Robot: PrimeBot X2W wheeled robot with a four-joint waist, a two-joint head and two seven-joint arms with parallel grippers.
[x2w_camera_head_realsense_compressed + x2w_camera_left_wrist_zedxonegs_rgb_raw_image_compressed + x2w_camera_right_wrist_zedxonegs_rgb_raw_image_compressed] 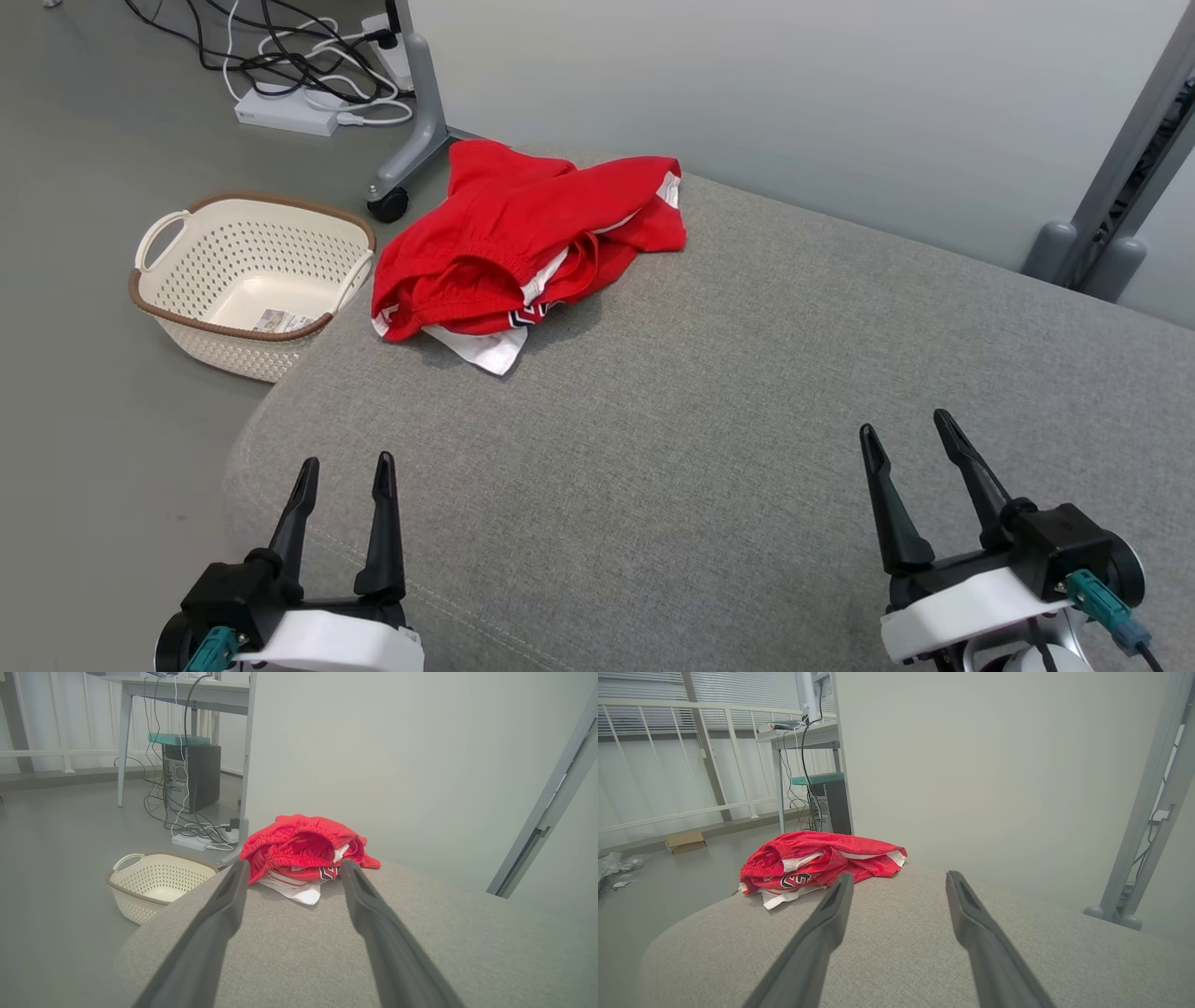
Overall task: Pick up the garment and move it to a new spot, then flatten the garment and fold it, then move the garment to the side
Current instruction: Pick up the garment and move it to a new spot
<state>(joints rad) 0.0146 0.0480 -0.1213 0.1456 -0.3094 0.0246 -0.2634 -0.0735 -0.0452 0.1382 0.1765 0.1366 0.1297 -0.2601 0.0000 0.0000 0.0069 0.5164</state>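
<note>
The garment [523, 238] is a red pair of shorts with white trim, crumpled in a heap at the far left corner of the grey fabric surface [747, 420]. It also shows ahead in the left wrist view, garment [303, 851], and to the left in the right wrist view, garment [817, 861]. My left gripper [345, 467] rests open at the near left edge, well short of the heap, with nothing between its fingers. At the near right my right gripper [906, 425] is open and empty too, far from the garment.
A cream perforated basket [247, 280] stands on the floor left of the surface. Beyond it lie cables and a power strip [289, 110] beside a wheeled stand leg [411, 149]. A pale wall runs behind, with grey posts [1111, 215] at the far right.
</note>
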